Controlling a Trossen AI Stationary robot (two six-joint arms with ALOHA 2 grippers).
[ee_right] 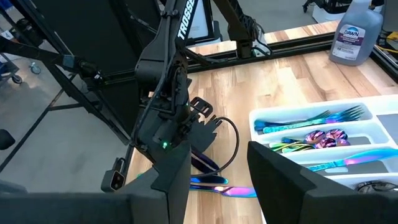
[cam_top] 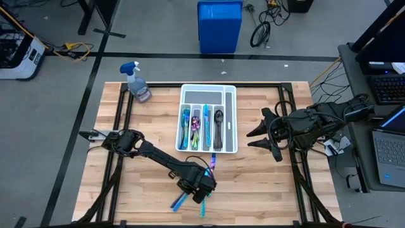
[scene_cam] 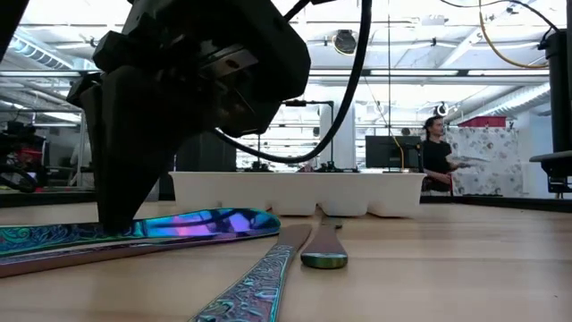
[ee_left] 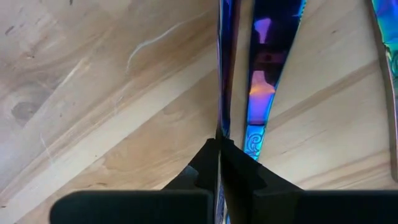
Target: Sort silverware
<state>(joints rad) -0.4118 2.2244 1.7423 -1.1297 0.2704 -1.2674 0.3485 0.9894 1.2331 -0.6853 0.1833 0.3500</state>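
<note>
loose knives lie outside tray holding sorted silverware

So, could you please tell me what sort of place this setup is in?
Probably a robotics lab or workshop: cables lie on the grey floor, a laptop sits beside the wooden table, and the low view shows open workspace with monitors.

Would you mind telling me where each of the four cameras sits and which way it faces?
High view: overhead, straight down on the table, the tray and both arms.
Low view: tabletop height, level across the loose silverware to the tray; left gripper close.
Left wrist view: down past shut fingers onto a knife.
Right wrist view: across the table past open fingers at the left arm.
The high and right wrist views share the spray bottle.
</note>
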